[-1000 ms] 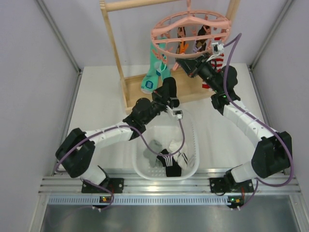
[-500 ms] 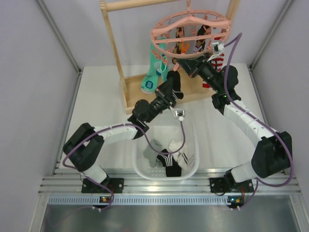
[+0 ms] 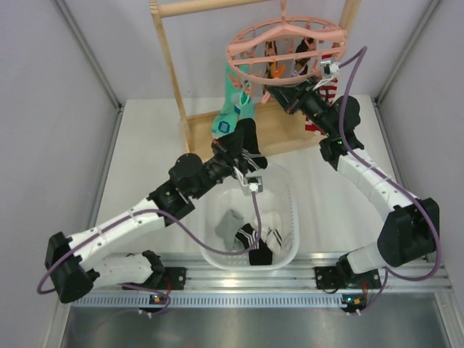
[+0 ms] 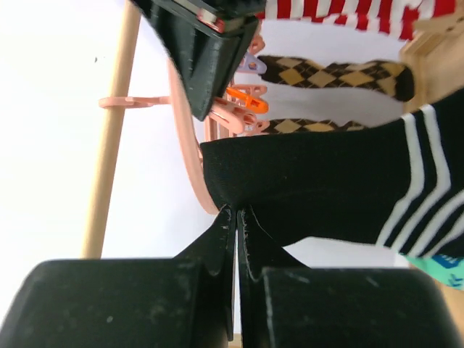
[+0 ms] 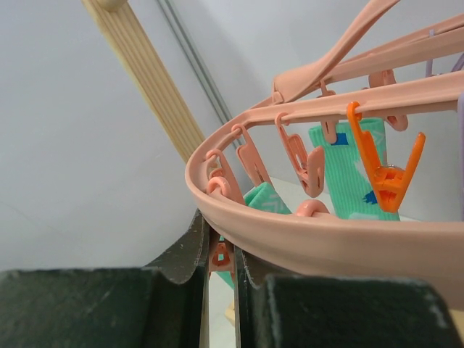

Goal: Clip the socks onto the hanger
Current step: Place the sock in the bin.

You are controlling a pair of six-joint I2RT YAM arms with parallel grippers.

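My left gripper [image 3: 238,143] is shut on the edge of a black sock with white stripes [image 3: 250,154], held up between the basket and the hanger. In the left wrist view the fingertips [image 4: 237,212] pinch the sock's [image 4: 326,181] rim just below the pink ring [image 4: 190,145]. The round pink hanger [image 3: 286,43] hangs from the wooden rack. My right gripper [image 3: 274,94] is shut on a pink clip peg [image 5: 220,257] hanging under the hanger's outer ring [image 5: 326,235]. The sock is apart from that peg.
A white basket [image 3: 291,214] holding several black, grey and white socks [image 3: 254,245] sits between the arm bases. The wooden rack [image 3: 172,72] stands behind. A teal sock [image 3: 230,116], argyle socks [image 4: 326,72], a red-and-white striped sock [image 4: 341,11] and an orange peg [image 5: 384,174] hang from the hanger.
My left arm lifted the striped sock toward the hanger, then drew it back a little to the left as its elbow swung out. The right gripper stayed on the peg.
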